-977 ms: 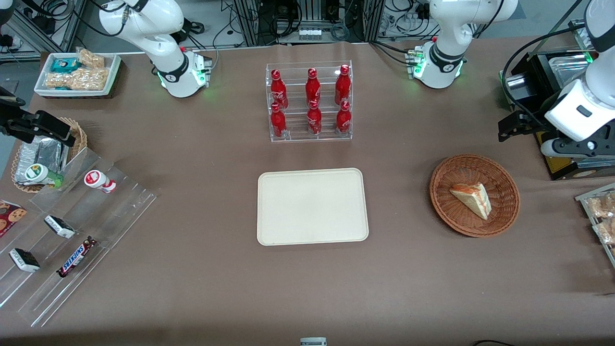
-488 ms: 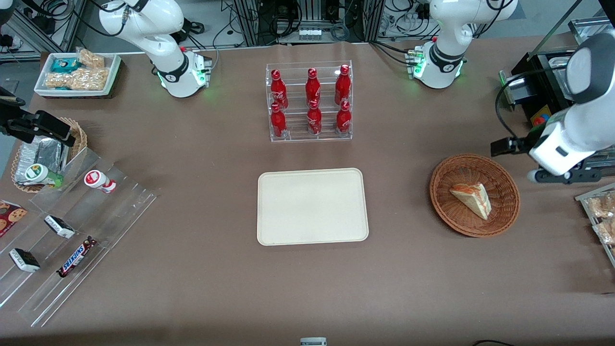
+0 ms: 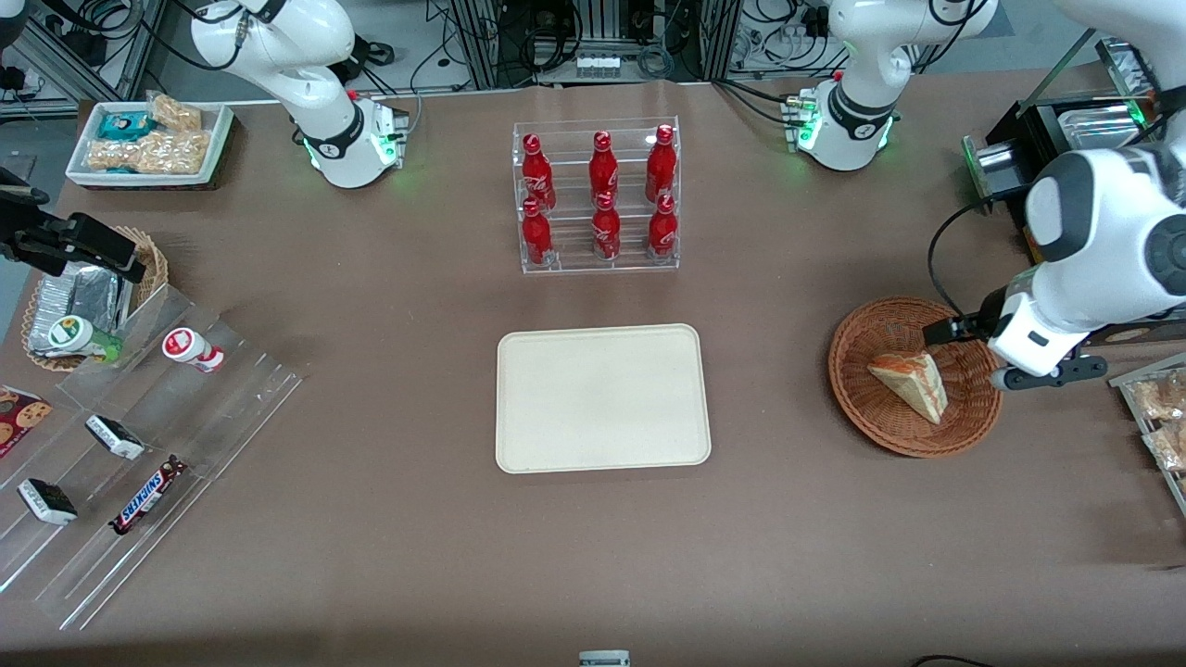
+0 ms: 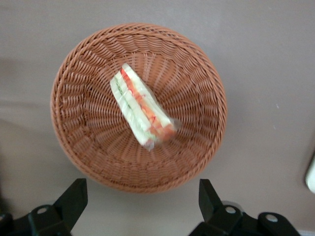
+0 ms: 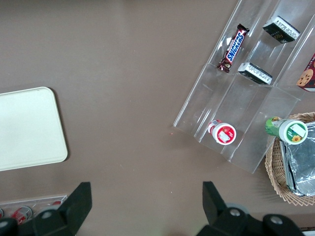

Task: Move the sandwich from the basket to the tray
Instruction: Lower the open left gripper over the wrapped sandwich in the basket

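The sandwich (image 3: 913, 382), a pale wedge with orange and green layers in clear wrap, lies in the round reddish-brown basket (image 3: 876, 421) toward the working arm's end of the table. It also shows in the left wrist view (image 4: 140, 110), in the middle of the basket (image 4: 74, 73). My left gripper (image 3: 1005, 359) hovers above the basket's rim on the side toward the working arm's end. It is open and empty, its fingers (image 4: 74, 196) spread wide in the wrist view, midpoint (image 4: 140, 196) just outside the rim. The cream tray (image 3: 602, 398) lies empty mid-table.
A clear rack of red bottles (image 3: 598, 199) stands farther from the front camera than the tray. A black box (image 3: 1038, 157) and a tray of snack bars (image 3: 1158, 417) flank the basket at the working arm's end. Acrylic racks (image 3: 139, 445) lie at the parked arm's end.
The left arm has swung from above the black box toward the front camera and the basket. Its gripper now hangs over the basket's rim. The sandwich has not moved.
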`<state>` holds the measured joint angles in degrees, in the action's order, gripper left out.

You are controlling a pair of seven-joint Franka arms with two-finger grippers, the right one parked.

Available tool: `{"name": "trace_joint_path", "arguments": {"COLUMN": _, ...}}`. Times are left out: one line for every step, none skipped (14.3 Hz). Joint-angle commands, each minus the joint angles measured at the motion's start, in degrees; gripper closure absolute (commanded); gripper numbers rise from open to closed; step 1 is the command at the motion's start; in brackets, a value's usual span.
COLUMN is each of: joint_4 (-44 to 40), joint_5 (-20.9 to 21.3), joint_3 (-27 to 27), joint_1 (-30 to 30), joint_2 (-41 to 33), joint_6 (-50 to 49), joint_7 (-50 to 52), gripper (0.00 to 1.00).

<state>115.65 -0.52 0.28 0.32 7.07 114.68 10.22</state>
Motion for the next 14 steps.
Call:
{"name": "trace_joint_path", "arguments": {"joint_4": 4.9, "joint_5": 0.8, "joint_3": 0.1, "joint_1": 1.8, "joint_2": -0.6, "joint_6": 6.9, "joint_7": 6.7, "gripper": 0.00}}
{"name": "trace_joint_path", "arguments": {"joint_4": 5.8, "joint_5": 0.8, "joint_3": 0.2, "joint_1": 1.9, "joint_2": -0.4, "joint_6": 8.7, "joint_7": 10.2, "gripper": 0.00}}
{"name": "trace_joint_path", "arguments": {"joint_4": 6.6, "joint_5": 0.7, "joint_3": 0.2, "joint_1": 1.9, "joint_2": -0.3, "joint_6": 10.5, "joint_7": 15.7, "gripper": 0.00}}
{"name": "trace_joint_path", "arguments": {"joint_4": 7.2, "joint_5": 0.7, "joint_3": 0.1, "joint_1": 1.8, "joint_2": 0.1, "joint_6": 12.2, "joint_7": 21.6, "gripper": 0.00}}
{"name": "trace_joint_path", "arguments": {"joint_4": 7.3, "joint_5": 0.6, "joint_3": 0.1, "joint_1": 1.8, "joint_2": 0.8, "joint_6": 13.7, "joint_7": 27.4, "gripper": 0.00}}
{"name": "trace_joint_path", "arguments": {"joint_4": 7.2, "joint_5": 0.5, "joint_3": 0.1, "joint_1": 1.7, "joint_2": 2.2, "joint_6": 15.6, "joint_7": 33.9, "gripper": 0.00}}
{"name": "trace_joint_path", "arguments": {"joint_4": 7.2, "joint_5": 0.6, "joint_3": 0.1, "joint_1": 1.4, "joint_2": 3.2, "joint_6": 17.7, "joint_7": 38.6, "gripper": 0.00}}
{"name": "trace_joint_path", "arguments": {"joint_4": 7.2, "joint_5": 0.6, "joint_3": 0.1, "joint_1": 1.3, "joint_2": 4.3, "joint_6": 19.2, "joint_7": 41.5, "gripper": 0.00}}
{"name": "trace_joint_path", "arguments": {"joint_4": 7.2, "joint_5": 0.6, "joint_3": 0.0, "joint_1": 1.3, "joint_2": 5.3, "joint_6": 19.7, "joint_7": 42.4, "gripper": 0.00}}
{"name": "trace_joint_path", "arguments": {"joint_4": 7.2, "joint_5": 0.6, "joint_3": -0.1, "joint_1": 1.3, "joint_2": 6.0, "joint_6": 20.1, "joint_7": 42.4, "gripper": 0.00}}
{"name": "trace_joint_path", "arguments": {"joint_4": 7.1, "joint_5": 0.5, "joint_3": -0.2, "joint_1": 1.2, "joint_2": 6.8, "joint_6": 20.6, "joint_7": 42.5, "gripper": 0.00}}
{"name": "trace_joint_path", "arguments": {"joint_4": 7.0, "joint_5": 0.5, "joint_3": -0.3, "joint_1": 1.1, "joint_2": 7.9, "joint_6": 21.5, "joint_7": 42.5, "gripper": 0.00}}
{"name": "trace_joint_path", "arguments": {"joint_4": 6.9, "joint_5": 0.4, "joint_3": -0.3, "joint_1": 0.7, "joint_2": 8.9, "joint_6": 21.9, "joint_7": 42.5, "gripper": 0.00}}
{"name": "trace_joint_path", "arguments": {"joint_4": 6.9, "joint_5": 0.3, "joint_3": -0.3, "joint_1": 0.4, "joint_2": 9.7, "joint_6": 22.0, "joint_7": 42.6, "gripper": 0.00}}
